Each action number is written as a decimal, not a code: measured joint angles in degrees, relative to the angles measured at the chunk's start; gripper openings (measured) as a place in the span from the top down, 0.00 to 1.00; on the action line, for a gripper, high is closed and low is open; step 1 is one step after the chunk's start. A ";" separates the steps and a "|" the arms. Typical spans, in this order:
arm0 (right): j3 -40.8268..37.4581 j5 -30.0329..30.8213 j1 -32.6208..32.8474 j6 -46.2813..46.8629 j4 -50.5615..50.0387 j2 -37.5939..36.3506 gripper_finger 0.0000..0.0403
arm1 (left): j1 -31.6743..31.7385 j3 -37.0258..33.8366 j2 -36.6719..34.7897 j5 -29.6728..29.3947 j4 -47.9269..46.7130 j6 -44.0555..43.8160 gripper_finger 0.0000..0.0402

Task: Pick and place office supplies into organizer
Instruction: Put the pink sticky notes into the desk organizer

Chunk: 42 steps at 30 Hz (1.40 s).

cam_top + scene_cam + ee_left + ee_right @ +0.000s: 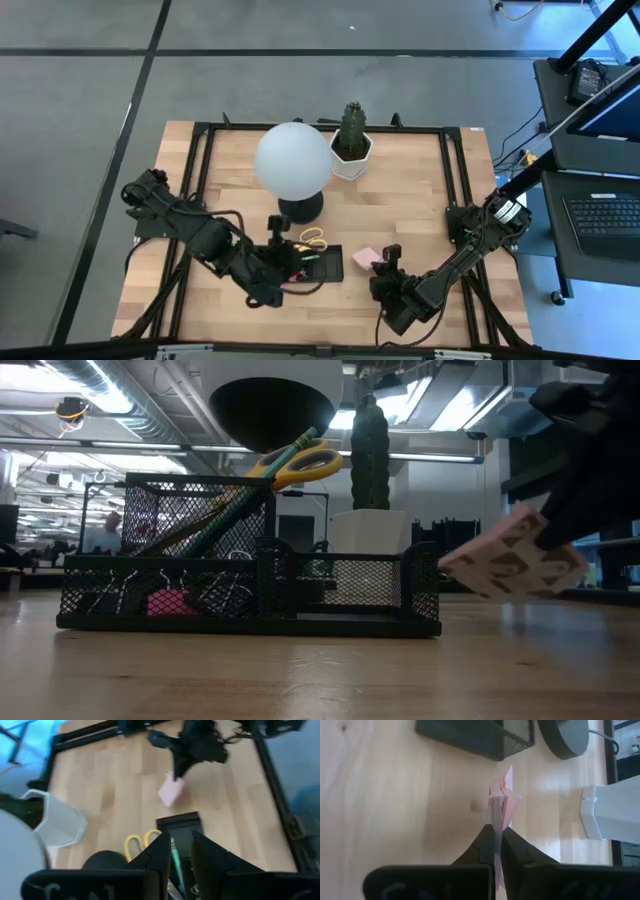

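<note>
The pink sticky-note pad [503, 800] is a small stack of pale pink sheets, its loose edges fanned slightly. The right hand [498, 845] has its two fingers clamped together on one end of it. In the low view the pad [512, 558] hangs tilted above the wood, its free end dipping toward the organizer [250, 585] just beside it. From above, the pad [366, 257] sits at about 3 o'clock of the organizer [325, 264], its long axis running roughly from 4 to 10 o'clock.

The organizer is a black mesh tray with a taller cup at one end, where yellow-handled scissors [300, 462] and green and orange pencils [215, 520] lean with their tops toward 1 o'clock. A pink binder clip lies in a low compartment.

The left hand [180, 852] hovers over the cup with fingers narrowly apart and empty, well above the green pencil.

The tabletop [410, 200] is pale wood planks inside a black frame. A white globe lamp [293, 162] and a potted cactus [352, 135] stand at 12 o'clock of the organizer. Beyond is grey floor, ceiling ducts and a distant person [103, 532].
</note>
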 joint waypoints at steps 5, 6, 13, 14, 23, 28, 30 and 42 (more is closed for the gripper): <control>2.49 0.05 -0.59 2.46 -3.64 0.00 0.98 | -0.89 -0.11 -0.72 7.46 1.43 2.82 0.83; 3.18 0.14 -0.59 2.90 -4.72 0.00 0.98 | -1.10 -0.11 -1.40 8.62 2.36 3.40 0.84; 7.39 2.19 -0.59 4.33 -7.33 0.00 0.98 | -1.64 -5.69 -8.53 18.78 12.44 9.69 0.84; 7.78 2.41 -0.59 4.19 -7.32 0.00 0.98 | -1.36 -7.90 -10.49 21.06 14.98 10.51 0.84; 8.62 3.06 -0.57 4.23 -4.92 0.00 0.98 | 1.73 -37.71 -34.54 29.06 40.23 10.98 0.84; 8.74 2.89 -0.57 4.21 -0.39 0.00 0.98 | 1.87 -56.66 -48.14 30.09 55.18 10.94 0.84; 10.13 1.96 -0.57 4.33 -0.37 0.04 0.98 | 1.85 -63.56 -53.35 30.16 59.22 10.06 0.84; 24.61 -6.66 -5.31 3.64 0.19 0.04 0.98 | 1.85 -91.49 -74.83 36.43 78.79 8.40 0.84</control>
